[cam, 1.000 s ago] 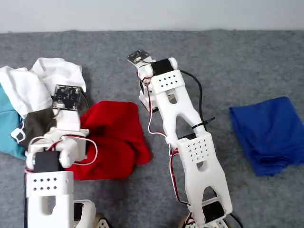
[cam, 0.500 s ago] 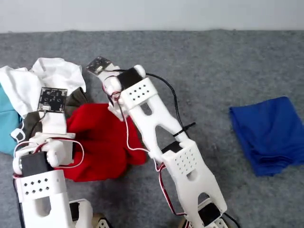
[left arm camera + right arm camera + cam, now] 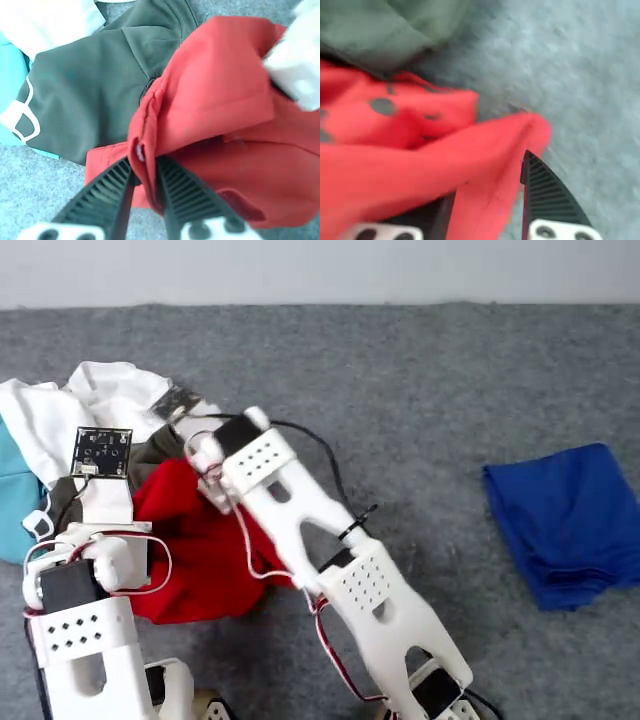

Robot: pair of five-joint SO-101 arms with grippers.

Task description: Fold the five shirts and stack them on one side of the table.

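Five shirts lie on my fuzzy grey surface (image 3: 450,380). Far on the left edge is a light teal cloth shirt (image 3: 14,505), partly tucked under the others. Just beside it, and farther from me, is a crumpled white cloth shirt (image 3: 75,405) that lies over the teal one. A dark grey-green cloth shirt (image 3: 85,90) touches both of them, and it touches the red one too. My left arm (image 3: 85,640) stands over this pile. My left fingers (image 3: 144,165) are pinched tight on a fold of the rumpled red cloth shirt (image 3: 205,560), right at the edge that is beside the dark shirt. The fold sticks up between them. The red shirt lies in a loose heap, not folded, between my two arms and partly under them. My right arm (image 3: 370,585) leans across it from the right, over to the far corner of the red shirt, near the dark shirt and the white shirt. My right fingers (image 3: 485,185) are apart, and a flap of the red shirt lies in the gap between them. One black ribbed finger is on the bare grey side of the flap. The other one is mostly hidden under red cloth. Well apart from all that, on the right side of the surface, a dark blue cloth shirt (image 3: 565,525) lies folded flat.
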